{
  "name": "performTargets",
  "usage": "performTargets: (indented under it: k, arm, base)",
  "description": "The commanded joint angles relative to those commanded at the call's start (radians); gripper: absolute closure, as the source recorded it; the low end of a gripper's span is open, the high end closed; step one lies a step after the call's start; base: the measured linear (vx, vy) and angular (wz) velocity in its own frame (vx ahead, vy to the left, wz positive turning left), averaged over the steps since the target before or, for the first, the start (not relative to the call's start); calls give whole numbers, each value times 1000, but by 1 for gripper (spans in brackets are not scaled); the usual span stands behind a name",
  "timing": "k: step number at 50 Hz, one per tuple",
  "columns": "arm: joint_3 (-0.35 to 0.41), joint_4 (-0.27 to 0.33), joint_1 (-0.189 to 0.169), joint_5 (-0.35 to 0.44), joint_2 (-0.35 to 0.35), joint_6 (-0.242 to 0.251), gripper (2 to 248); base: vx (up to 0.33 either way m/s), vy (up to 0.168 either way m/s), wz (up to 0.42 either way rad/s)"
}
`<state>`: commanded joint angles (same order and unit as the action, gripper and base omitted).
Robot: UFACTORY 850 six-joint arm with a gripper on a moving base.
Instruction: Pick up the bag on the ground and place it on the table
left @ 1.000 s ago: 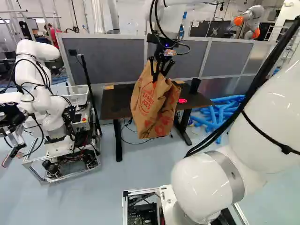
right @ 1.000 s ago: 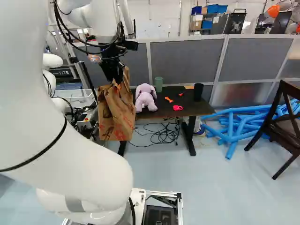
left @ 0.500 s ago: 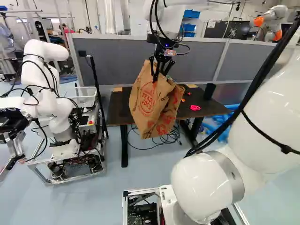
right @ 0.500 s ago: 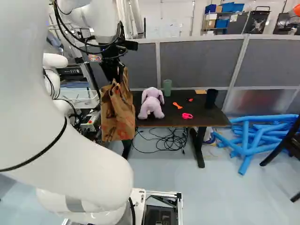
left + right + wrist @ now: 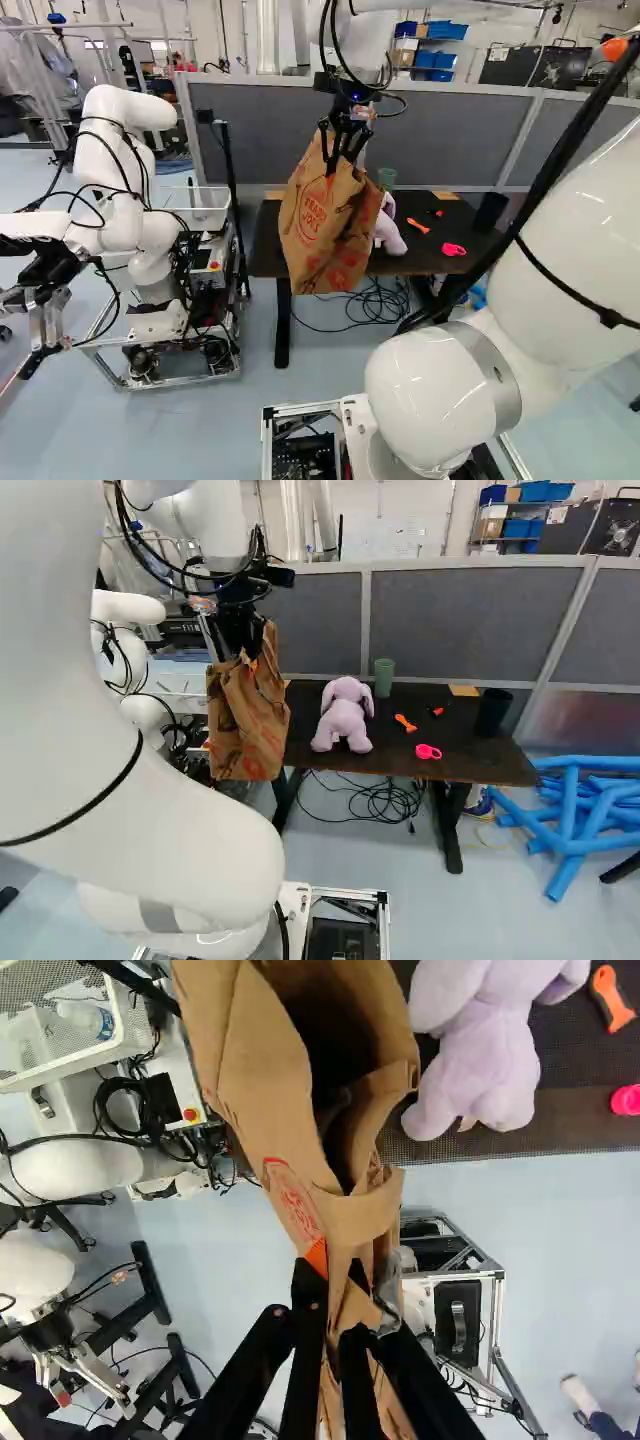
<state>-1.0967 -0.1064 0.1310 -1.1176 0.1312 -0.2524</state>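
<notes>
My gripper [image 5: 338, 163] is shut on the top edge of the brown paper bag [image 5: 322, 228], which hangs upright in the air. In the wrist view the gripper [image 5: 335, 1310] pinches crumpled paper, and the bag's mouth gapes ahead of the fingers. The dark table [image 5: 490, 765] stands behind the bag; in the left base view the bag covers part of its front edge, with its bottom lower than the tabletop. In the right base view the bag hangs by the table's left end. Whether they touch I cannot tell.
On the table are a lilac plush toy [image 5: 343, 718], green cup [image 5: 384, 677], black cup [image 5: 492, 712], orange tool [image 5: 405, 723] and pink item [image 5: 428, 752]. Another robot [image 5: 120, 200] stands left of the table. Cables [image 5: 385, 800] and blue tubes [image 5: 570, 815] lie on the floor.
The base has moved: the room has shifted to the right in both base views, and the table appears larger. The bag has stayed in my gripper, and the arm keeps its pose.
</notes>
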Motion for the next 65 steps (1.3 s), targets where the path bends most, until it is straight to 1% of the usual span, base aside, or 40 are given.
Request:
performTargets:
  k: [14, 37, 65]
  arm:
    - [0, 0, 0, 0, 0, 0, 229]
    - [0, 0, 0, 0, 0, 0, 229]
    - [-64, 0, -8, 0, -68, 0, 229]
  base:
    - [128, 64, 196]
    - [13, 2, 4]
    - [0, 0, 0]
